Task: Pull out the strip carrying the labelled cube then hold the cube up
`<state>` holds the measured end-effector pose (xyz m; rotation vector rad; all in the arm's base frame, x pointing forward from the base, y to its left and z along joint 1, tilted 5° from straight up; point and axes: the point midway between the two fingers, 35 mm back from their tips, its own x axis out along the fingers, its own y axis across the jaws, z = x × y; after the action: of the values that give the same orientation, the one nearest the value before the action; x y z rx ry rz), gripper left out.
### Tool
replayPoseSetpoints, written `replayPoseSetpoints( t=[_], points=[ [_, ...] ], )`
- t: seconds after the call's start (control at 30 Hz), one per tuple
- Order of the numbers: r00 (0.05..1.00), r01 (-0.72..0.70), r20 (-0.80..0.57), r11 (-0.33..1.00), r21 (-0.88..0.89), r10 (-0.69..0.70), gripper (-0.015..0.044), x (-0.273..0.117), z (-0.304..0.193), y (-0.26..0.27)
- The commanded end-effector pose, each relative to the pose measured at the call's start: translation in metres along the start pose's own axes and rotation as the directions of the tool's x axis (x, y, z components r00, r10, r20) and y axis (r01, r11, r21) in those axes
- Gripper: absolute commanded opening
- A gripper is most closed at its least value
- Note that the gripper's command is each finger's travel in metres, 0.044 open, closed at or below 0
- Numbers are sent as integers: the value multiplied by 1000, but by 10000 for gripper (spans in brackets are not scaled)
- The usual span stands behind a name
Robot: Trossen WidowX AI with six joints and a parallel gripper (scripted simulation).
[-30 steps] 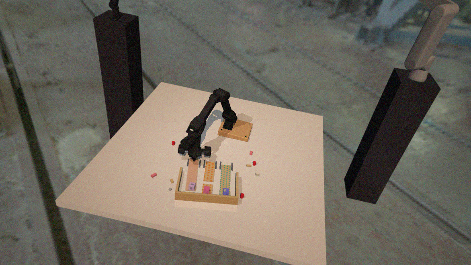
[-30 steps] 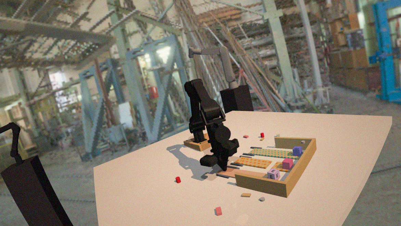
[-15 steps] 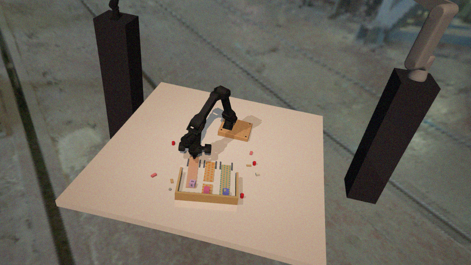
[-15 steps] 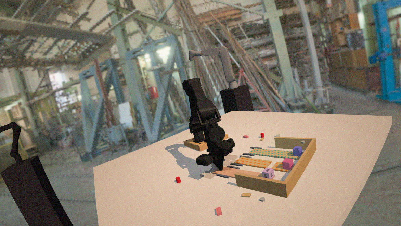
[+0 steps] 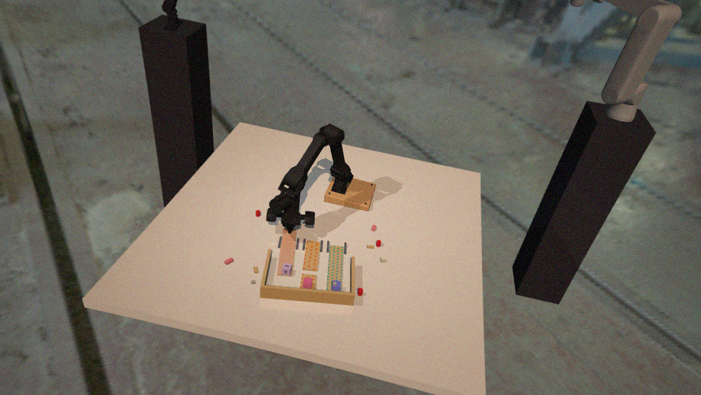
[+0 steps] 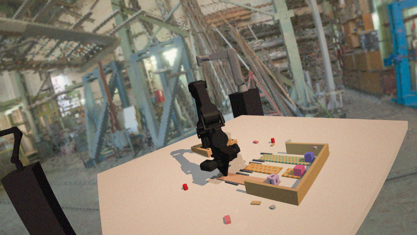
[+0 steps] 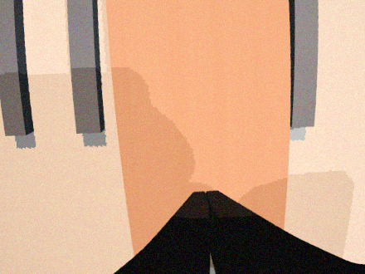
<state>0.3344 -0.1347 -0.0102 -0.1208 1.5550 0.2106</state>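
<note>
Claw (image 7: 209, 196) shut tight, holding nothing, tips pressed down on the near end of the plain strip (image 6: 233, 178) — apparently to drag it by friction rather than pinch it. Strip unbroken, running between grey rails (image 7: 304, 49) into the tray (image 6: 303, 186), with the cube (image 6: 273, 179) marked E riding its far end inside the tray wall. Middle orange strip (image 6: 262, 168) split, pink cube (image 6: 299, 170) on its cut-off piece; green strip (image 6: 281, 159) with an unmarked purple cube (image 6: 309, 157). Neither to be touched. Cube not yet within reach; more pulling toward the base likely needed on the table (image 6: 350, 140).
</note>
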Motion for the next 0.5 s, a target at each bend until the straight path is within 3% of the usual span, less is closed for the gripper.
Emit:
replayPoseSetpoints(
  t=[0.0, 0.47],
  points=[
    [1000, -7, -27, 1000, 1, 7, 0, 6, -14, 2],
    [1000, -7, -28, 1000, 1, 8, 0, 6, -35, 2]
  ],
)
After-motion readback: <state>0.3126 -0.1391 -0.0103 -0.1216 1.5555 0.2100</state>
